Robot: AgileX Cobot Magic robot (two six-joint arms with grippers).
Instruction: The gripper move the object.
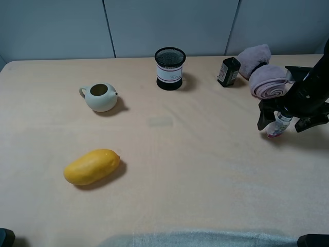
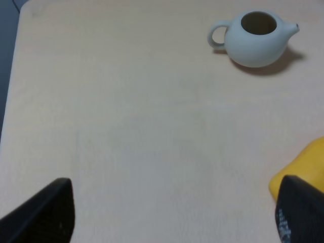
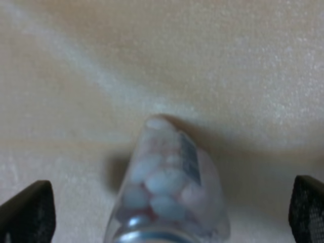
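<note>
The small clear bottle (image 1: 278, 125) with a pink-red and white label stands on the table at the right. In the right wrist view it (image 3: 167, 182) is seen from above, with pale pills inside and its silver cap near the frame edge. My right gripper (image 1: 285, 123) is open, with one black finger on each side of the bottle and a gap to each. In the right wrist view (image 3: 167, 210) both fingertips (image 3: 28, 212) sit far from the bottle. My left gripper (image 2: 172, 217) is open and empty over bare table near the mango (image 2: 304, 164).
A yellow mango (image 1: 91, 166) lies front left. A pale teapot (image 1: 101, 96) sits behind it. A black mesh cup (image 1: 170, 68) stands at the back centre. A dark square bottle (image 1: 228, 72) and rolled pink towels (image 1: 267, 82) lie just behind the right gripper.
</note>
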